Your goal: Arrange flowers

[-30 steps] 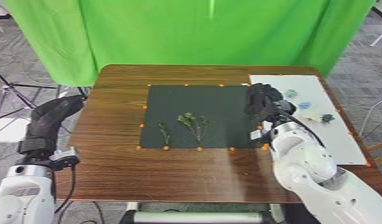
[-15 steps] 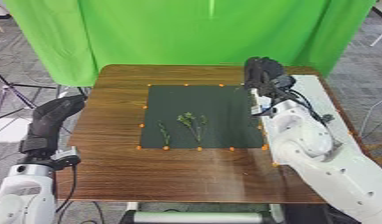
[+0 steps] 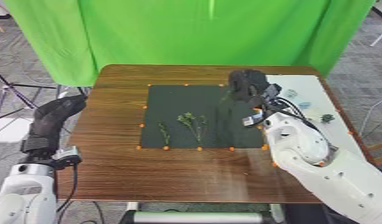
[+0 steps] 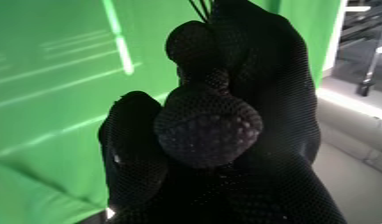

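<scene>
Head view: the right hand (image 3: 247, 82) is over the far right part of the dark mat (image 3: 187, 97), by its border with the white board (image 3: 298, 81). Likeliest fault, in my judgement: an uneven release, caused by fine stems catching on glove fabric, so the piece lands crooked or lifts again with the hand. Second risk: the right arm (image 3: 298, 140) lies across the board's near side; a low swing could brush the loose bunches there. Count on the mat: two green sprigs, one small (image 3: 164, 132), one larger (image 3: 186, 118); cannot tell whether the larger is one branching piece or two close together. Count on the board: at least three small bunches, one pale green (image 3: 290, 93), one bluish (image 3: 304, 105), one dark green (image 3: 327, 118). One mat, one board, one surface (image 3: 152, 175). Left hand (image 3: 56, 111): relaxed, holding nothing, beside the surface. Right wrist view: the right hand pinches thin dark stems (image 4: 197, 9) at its fingertips; at least two strands, exact number unclear. Contact looks slight, so they could pivot or slip if the pinch loosens; too hard a squeeze could bruise them.
</scene>
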Robot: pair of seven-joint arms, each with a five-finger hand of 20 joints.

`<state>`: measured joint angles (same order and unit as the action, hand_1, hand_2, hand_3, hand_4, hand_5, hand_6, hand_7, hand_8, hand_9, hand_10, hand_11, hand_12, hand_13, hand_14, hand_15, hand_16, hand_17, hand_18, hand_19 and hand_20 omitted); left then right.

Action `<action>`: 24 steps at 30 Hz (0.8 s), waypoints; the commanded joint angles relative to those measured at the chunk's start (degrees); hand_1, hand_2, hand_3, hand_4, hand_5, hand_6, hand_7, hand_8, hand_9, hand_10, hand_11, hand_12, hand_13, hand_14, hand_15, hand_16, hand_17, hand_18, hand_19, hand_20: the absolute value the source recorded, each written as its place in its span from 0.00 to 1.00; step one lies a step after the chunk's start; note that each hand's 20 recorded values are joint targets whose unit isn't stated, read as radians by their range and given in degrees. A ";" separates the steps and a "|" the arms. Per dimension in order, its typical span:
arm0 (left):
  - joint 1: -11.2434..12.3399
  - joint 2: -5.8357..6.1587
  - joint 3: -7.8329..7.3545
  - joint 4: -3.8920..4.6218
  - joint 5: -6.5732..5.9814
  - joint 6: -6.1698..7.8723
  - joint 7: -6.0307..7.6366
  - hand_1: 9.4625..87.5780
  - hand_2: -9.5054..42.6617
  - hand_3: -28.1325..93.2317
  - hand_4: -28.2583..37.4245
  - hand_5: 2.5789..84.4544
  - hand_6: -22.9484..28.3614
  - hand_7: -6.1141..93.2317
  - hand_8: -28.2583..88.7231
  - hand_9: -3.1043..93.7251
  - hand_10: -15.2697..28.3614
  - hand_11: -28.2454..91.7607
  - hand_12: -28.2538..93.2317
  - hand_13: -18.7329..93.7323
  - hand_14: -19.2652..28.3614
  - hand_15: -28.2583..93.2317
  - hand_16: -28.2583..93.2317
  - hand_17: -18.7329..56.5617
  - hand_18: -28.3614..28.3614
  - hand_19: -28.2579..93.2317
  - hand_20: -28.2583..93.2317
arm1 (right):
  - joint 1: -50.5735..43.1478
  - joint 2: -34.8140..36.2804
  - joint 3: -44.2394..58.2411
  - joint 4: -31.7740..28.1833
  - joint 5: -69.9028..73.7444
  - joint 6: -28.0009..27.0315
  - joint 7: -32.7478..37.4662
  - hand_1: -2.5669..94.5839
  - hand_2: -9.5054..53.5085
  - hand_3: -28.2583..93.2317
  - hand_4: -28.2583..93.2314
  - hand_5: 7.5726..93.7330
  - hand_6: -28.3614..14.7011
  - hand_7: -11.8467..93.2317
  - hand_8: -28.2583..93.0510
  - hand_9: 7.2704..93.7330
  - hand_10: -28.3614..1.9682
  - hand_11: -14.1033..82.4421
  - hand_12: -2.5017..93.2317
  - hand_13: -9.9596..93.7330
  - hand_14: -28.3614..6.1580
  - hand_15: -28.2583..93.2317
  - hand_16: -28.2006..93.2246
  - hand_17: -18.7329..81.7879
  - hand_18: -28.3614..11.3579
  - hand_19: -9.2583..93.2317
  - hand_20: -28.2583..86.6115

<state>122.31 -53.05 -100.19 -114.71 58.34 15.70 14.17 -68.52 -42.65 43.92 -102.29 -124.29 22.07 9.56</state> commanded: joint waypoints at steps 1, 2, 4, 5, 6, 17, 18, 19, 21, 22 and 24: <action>0.33 -0.45 0.00 -0.04 -0.41 -0.72 -0.14 0.30 0.16 0.75 0.18 0.55 0.52 0.28 0.16 0.52 0.66 0.46 0.35 0.49 0.74 0.36 0.25 0.32 0.67 0.28 0.34 | -2.84 2.08 0.15 -2.01 3.32 -4.76 -1.78 0.98 0.00 0.04 0.72 0.61 0.52 0.68 0.37 0.91 0.44 0.35 0.65 1.00 0.83 0.68 0.53 0.89 0.58 0.98 0.63; 0.54 -0.51 -0.14 -0.16 -0.45 -0.61 -0.16 0.30 0.16 0.75 0.19 0.55 0.52 0.28 0.16 0.52 0.66 0.46 0.35 0.49 0.74 0.36 0.25 0.32 0.67 0.28 0.34 | -2.98 2.51 0.02 -2.20 3.10 -5.40 -1.96 0.98 0.00 0.04 0.72 0.61 0.52 0.68 0.37 0.91 0.45 0.35 0.65 1.00 0.83 0.68 0.53 0.89 0.58 0.98 0.63; 0.89 -0.54 -0.32 -0.29 -0.36 -0.45 -0.11 0.30 0.16 0.75 0.18 0.55 0.52 0.28 0.16 0.52 0.66 0.46 0.35 0.49 0.74 0.36 0.25 0.32 0.67 0.28 0.34 | -3.66 3.28 0.41 -2.85 4.90 -6.95 -2.15 0.98 0.00 0.05 0.72 0.61 0.52 0.68 0.37 0.90 0.45 0.35 0.65 1.00 0.83 0.68 0.53 0.89 0.58 0.98 0.63; 0.63 -0.45 -0.20 -0.15 -0.41 -0.52 -0.15 0.30 0.16 0.75 0.18 0.55 0.52 0.28 0.16 0.52 0.66 0.46 0.35 0.49 0.74 0.36 0.25 0.32 0.67 0.28 0.34 | -3.69 3.87 0.14 -3.35 6.05 -7.25 -1.37 0.97 0.00 0.06 0.72 0.61 0.52 0.68 0.37 0.90 0.45 0.35 0.65 1.00 0.83 0.68 0.53 0.89 0.58 0.98 0.63; 1.06 -0.58 -0.39 -0.37 -0.53 -0.44 -0.09 0.30 0.16 0.75 0.18 0.55 0.52 0.28 0.16 0.52 0.66 0.46 0.35 0.49 0.74 0.36 0.25 0.32 0.67 0.28 0.34 | -4.26 4.14 0.77 -3.78 6.34 -8.58 -1.25 0.97 0.00 0.06 0.71 0.61 0.52 0.68 0.37 0.90 0.46 0.36 0.65 1.00 0.83 0.68 0.53 0.89 0.58 0.98 0.62; 0.86 -0.64 -0.43 -0.44 -0.27 -0.89 -0.50 0.30 0.16 0.75 0.19 0.55 0.52 0.28 0.17 0.51 0.66 0.46 0.35 0.49 0.74 0.36 0.25 0.32 0.67 0.29 0.34 | -7.74 6.90 4.57 -6.93 17.64 -19.72 0.68 0.95 0.00 0.09 0.70 0.61 0.53 0.69 0.37 0.90 0.47 0.36 0.65 1.00 0.83 0.68 0.53 0.89 0.58 0.98 0.62; 0.95 -0.68 -0.52 -0.53 -0.19 -0.93 -0.55 0.30 0.16 0.75 0.19 0.55 0.52 0.28 0.17 0.51 0.66 0.46 0.35 0.49 0.74 0.36 0.25 0.32 0.67 0.29 0.34 | -8.31 6.72 5.42 -7.21 18.37 -21.53 1.07 0.95 0.00 0.10 0.69 0.61 0.53 0.69 0.37 0.90 0.47 0.36 0.65 1.00 0.83 0.68 0.53 0.89 0.58 0.98 0.62; 0.85 -0.68 -0.43 -0.27 -0.23 -1.04 -0.31 0.29 0.16 0.75 0.19 0.55 0.52 0.28 0.17 0.51 0.66 0.46 0.35 0.49 0.74 0.36 0.25 0.32 0.67 0.28 0.34 | -8.51 6.81 5.36 -7.24 18.63 -21.80 1.20 0.95 0.00 0.10 0.69 0.60 0.54 0.69 0.37 0.90 0.48 0.36 0.65 1.00 0.83 0.68 0.53 0.88 0.58 0.98 0.62; 0.93 -0.67 -0.45 -0.34 -0.29 -1.01 -0.37 0.29 0.15 0.75 0.19 0.55 0.52 0.28 0.17 0.51 0.66 0.46 0.35 0.49 0.74 0.36 0.25 0.32 0.67 0.29 0.34 | -9.31 6.53 5.94 -7.56 18.03 -23.48 1.42 0.78 0.00 0.48 0.41 0.60 0.54 0.70 0.36 0.90 0.48 0.36 0.64 1.00 0.83 0.68 0.53 0.89 0.58 0.98 0.62; 0.79 -0.61 -0.31 -0.25 -0.30 -0.99 -0.34 0.29 0.15 0.75 0.19 0.55 0.52 0.28 0.17 0.51 0.66 0.46 0.35 0.49 0.74 0.36 0.25 0.32 0.67 0.29 0.34 | -9.57 6.74 5.92 -7.76 18.45 -23.95 1.41 0.71 0.00 0.65 0.27 0.60 0.54 0.69 0.37 0.90 0.48 0.36 0.64 0.99 0.83 0.68 0.53 0.88 0.58 0.98 0.62; 1.00 -0.62 -0.44 -0.35 -0.31 -1.01 -0.31 0.29 0.15 0.75 0.19 0.55 0.52 0.28 0.17 0.51 0.66 0.46 0.35 0.49 0.74 0.36 0.26 0.32 0.67 0.29 0.34 | -10.16 6.72 6.08 -8.20 18.63 -25.18 1.78 0.69 0.00 0.70 0.23 0.60 0.54 0.69 0.37 0.90 0.48 0.36 0.64 0.99 0.83 0.68 0.53 0.88 0.58 0.98 0.62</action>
<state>122.59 -53.30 -100.32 -114.74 58.34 15.34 14.07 -76.61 -36.45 50.00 -109.24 -104.16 -1.85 10.25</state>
